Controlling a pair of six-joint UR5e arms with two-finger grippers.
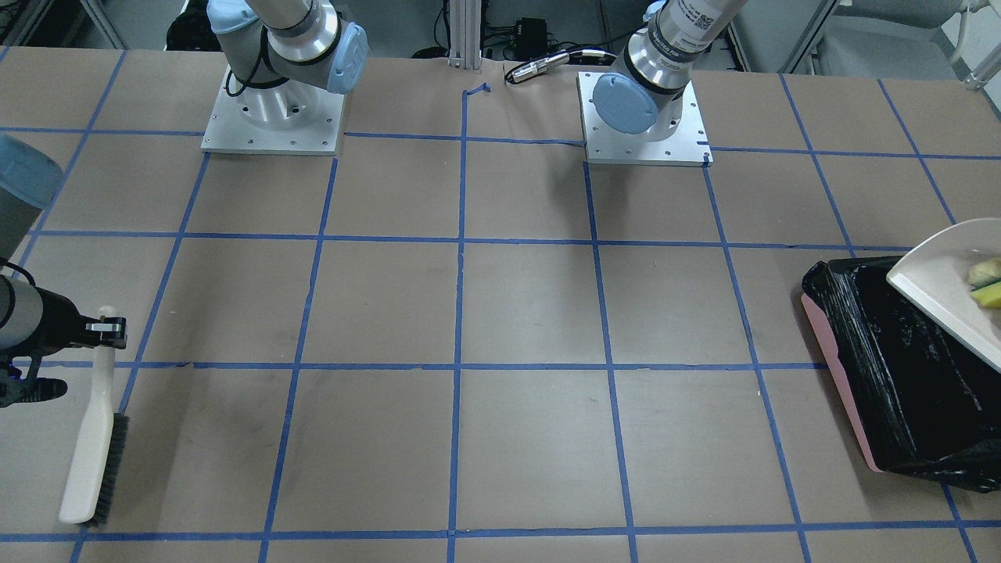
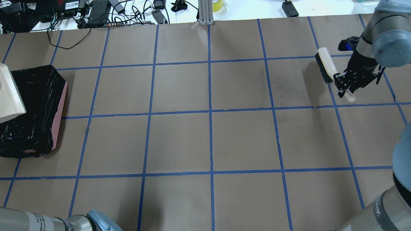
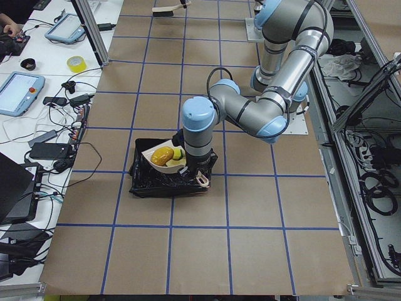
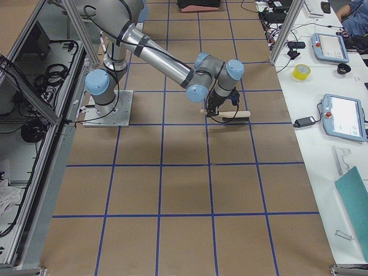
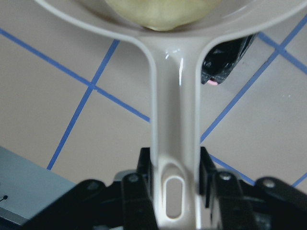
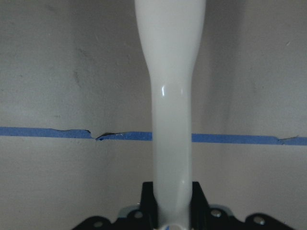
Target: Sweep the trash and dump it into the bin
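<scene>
Left pincer (image 5: 175, 165): clamped on the glossy white handle of the dustpan (image 1: 938, 289), one jaw pressed to either side. Right pincer (image 2: 348, 81): closed on the handle of the brush (image 2: 325, 64), low over the far right of the bench (image 1: 532, 313), well apart from everything else and no threat here.

Trash (image 3: 162, 155): riding in the pan, with the golden-brown lump, the yellow-green wedge (image 1: 987, 295) and a pale piece (image 1: 985, 272) gathered toward the handle end. Pan held above the left end of the bench, straight lip over the black-lined bin (image 2: 59, 112), handle reaching back out past the bin's edge over bare bench.

Judged step: the tip-out. Possible trouble from here:
- Too shallow a tilt: likely pieces left sitting against the rear wall of the pan.
- Too sharp a tilt: probably the rounded lump rolling fast, skipping off the slick bag and over the low pink wall onto the bench.
- Rolling the pan sideways rather than toward the lip: spill over a side wall, perhaps outside the bin.
- Smooth, narrow handle: some chance of twisting between the jaws under the shifting load.
- Lowering too far: lip snagging the crinkled liner and dragging it along.
</scene>
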